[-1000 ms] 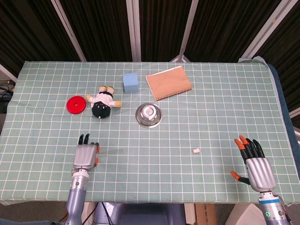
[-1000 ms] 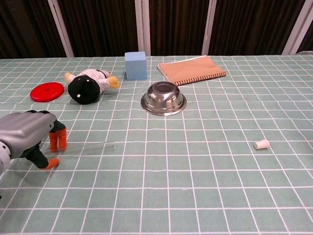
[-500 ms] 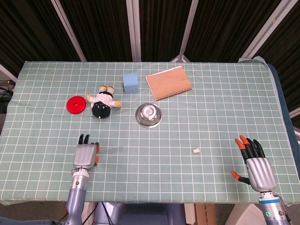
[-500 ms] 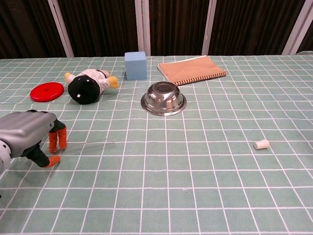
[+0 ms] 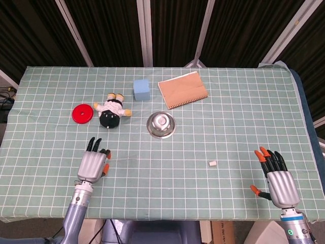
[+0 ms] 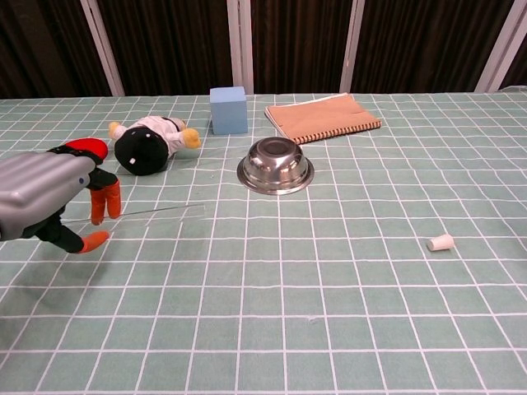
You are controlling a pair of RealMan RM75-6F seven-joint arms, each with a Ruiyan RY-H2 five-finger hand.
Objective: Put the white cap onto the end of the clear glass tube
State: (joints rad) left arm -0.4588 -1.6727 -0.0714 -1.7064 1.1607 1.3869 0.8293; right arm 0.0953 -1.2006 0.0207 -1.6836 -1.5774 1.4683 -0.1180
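Left hand [image 6: 45, 197]: near the front-left corner of the tabletop [image 5: 244, 127], raised off the cloth in the chest view. Its fingers [image 6: 105, 202] are curled around one end of the clear glass tube [image 6: 165, 212], holding it. The tube runs out from the fingers toward the middle of the tabletop, roughly level and above the surface; its free end is bare. In the head view the tube shows only as a faint line beside the hand [image 5: 93, 165].

Right hand [image 5: 277, 178]: near the front-right corner, seen in the head view only. Fingers spread apart, thumb out to the side, holding nothing.

White cap [image 6: 440, 242]: lies on its side on the cloth, right of centre toward the front edge, between the two hands and well apart from both. It is also well apart from the free end of the tube [image 5: 124, 160]. Seen in the head view [image 5: 213, 163] as a small pale piece.

Other items, all in the back half of the tabletop:
- Red disc [image 5: 82, 113], toward the left edge.
- Doll [image 5: 112, 109], lying down just beside the disc.
- Blue cube [image 5: 142, 89], right of the doll.
- Brown notebook [image 5: 183, 89], spiral-bound, right of the cube.
- Steel bowl [image 5: 161, 124], upturned, near the centre.
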